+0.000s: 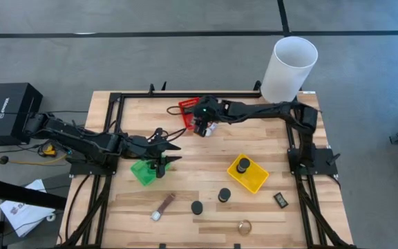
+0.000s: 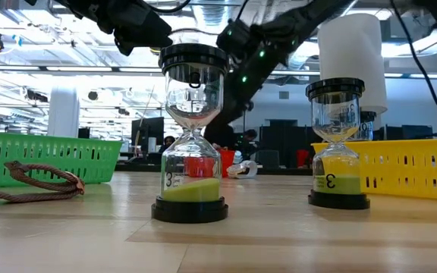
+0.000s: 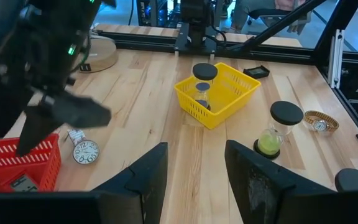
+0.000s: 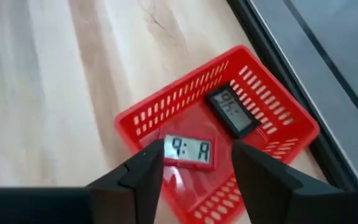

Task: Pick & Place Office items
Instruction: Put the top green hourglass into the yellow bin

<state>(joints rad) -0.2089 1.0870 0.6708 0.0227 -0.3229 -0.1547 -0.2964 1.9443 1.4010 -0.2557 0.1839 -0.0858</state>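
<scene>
Between the right gripper's [image 4: 191,180] spread jaws lies a red clock [image 4: 188,151].

Bright even overhead light, soft shadows, low view backlit, background blurred
</scene>
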